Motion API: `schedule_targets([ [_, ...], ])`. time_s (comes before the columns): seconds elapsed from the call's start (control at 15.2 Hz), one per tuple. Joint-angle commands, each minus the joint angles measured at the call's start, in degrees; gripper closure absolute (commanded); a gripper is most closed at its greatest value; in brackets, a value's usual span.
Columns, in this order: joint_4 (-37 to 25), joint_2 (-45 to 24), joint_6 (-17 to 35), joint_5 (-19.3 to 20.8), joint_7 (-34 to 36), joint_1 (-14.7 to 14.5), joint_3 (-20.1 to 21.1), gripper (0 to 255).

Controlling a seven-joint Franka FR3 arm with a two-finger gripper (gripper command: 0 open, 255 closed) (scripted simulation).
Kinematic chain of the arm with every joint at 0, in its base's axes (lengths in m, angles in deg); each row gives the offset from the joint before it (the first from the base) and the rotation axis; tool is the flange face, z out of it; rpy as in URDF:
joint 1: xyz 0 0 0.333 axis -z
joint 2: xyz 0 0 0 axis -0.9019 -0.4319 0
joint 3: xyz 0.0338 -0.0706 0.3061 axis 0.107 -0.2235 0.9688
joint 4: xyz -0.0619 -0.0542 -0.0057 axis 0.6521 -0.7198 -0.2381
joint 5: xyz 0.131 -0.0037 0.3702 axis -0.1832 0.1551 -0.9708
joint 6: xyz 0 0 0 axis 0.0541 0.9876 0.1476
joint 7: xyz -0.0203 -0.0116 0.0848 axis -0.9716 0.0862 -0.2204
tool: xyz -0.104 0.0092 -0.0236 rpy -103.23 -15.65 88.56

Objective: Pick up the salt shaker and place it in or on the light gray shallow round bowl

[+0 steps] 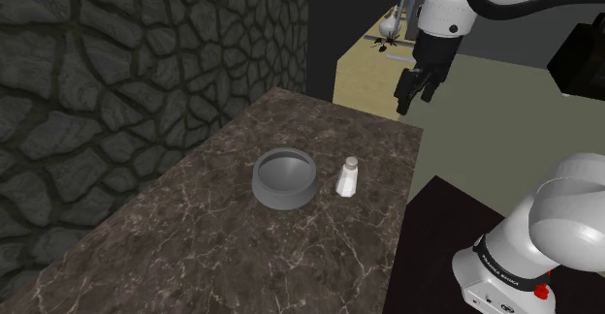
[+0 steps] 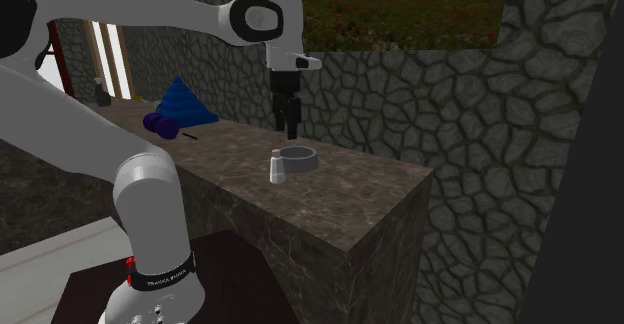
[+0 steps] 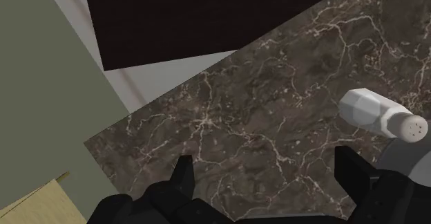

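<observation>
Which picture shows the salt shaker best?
The wrist view: the salt shaker is close, cap holes visible. The shoulder view shows it small, upright beside the gray bowl; the second exterior view, smaller.

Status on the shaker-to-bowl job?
Done: nothing. The salt shaker stands upright on the counter beside the empty grey bowl. In hand: jaws open, holding nothing, high over the counter's edge. Left: grasp, lift, set in bowl.

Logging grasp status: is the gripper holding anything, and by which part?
Nothing. The gripper hangs open above the counter; the salt shaker stands untouched beside the bowl.
</observation>
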Motion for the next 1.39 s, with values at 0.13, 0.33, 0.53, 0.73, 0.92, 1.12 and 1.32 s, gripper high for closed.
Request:
schedule_targets([
  [0.13, 1.40, -0.64, 2.47, -1.93, 2.38, -1.02, 1.93, 0],
  [0.33, 2.99, -2.21, 6.39, -4.77, 5.88, -2.57, 4.93, 0],
  [0.53, 3.91, -4.53, 10.56, -7.43, 9.31, -4.11, 7.97, 0],
  [0.73, 4.15, -7.58, 14.90, -9.80, 12.68, -5.50, 11.09, 0],
  [0.92, 3.90, -10.13, 18.01, -11.22, 15.04, -6.37, 13.30, 0],
  [1.12, 5.61, -10.97, 20.57, -11.52, 15.01, -6.49, 13.75, 0],
  [1.32, 7.22, -11.96, 23.18, -11.82, 14.97, -6.60, 14.21, 0],
])
